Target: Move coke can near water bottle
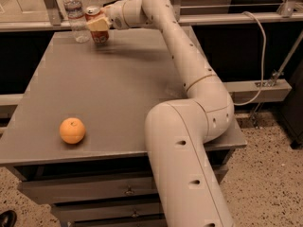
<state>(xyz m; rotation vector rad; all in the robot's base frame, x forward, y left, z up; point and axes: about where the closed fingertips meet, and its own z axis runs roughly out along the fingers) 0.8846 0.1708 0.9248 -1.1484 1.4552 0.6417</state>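
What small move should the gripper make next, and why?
Probably open the rest of the way and let the coke can go. The gripper is opening around the can at the table's far left corner, right beside the water bottle, so no further sideways travel seems needed.

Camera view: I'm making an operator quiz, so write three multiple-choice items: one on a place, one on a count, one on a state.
1. Where on the table is the orange? A) near the front edge B) dead centre C) at the far edge
2. How many bottles are there? A) none B) one C) three
3. The can is: A) lying flat B) crushed C) upright, being let go
A: it sits alone by the front edge. B: one clear bottle stands at the far edge. C: the tool, at the far edge, is letting go of the upright can beside the bottle.
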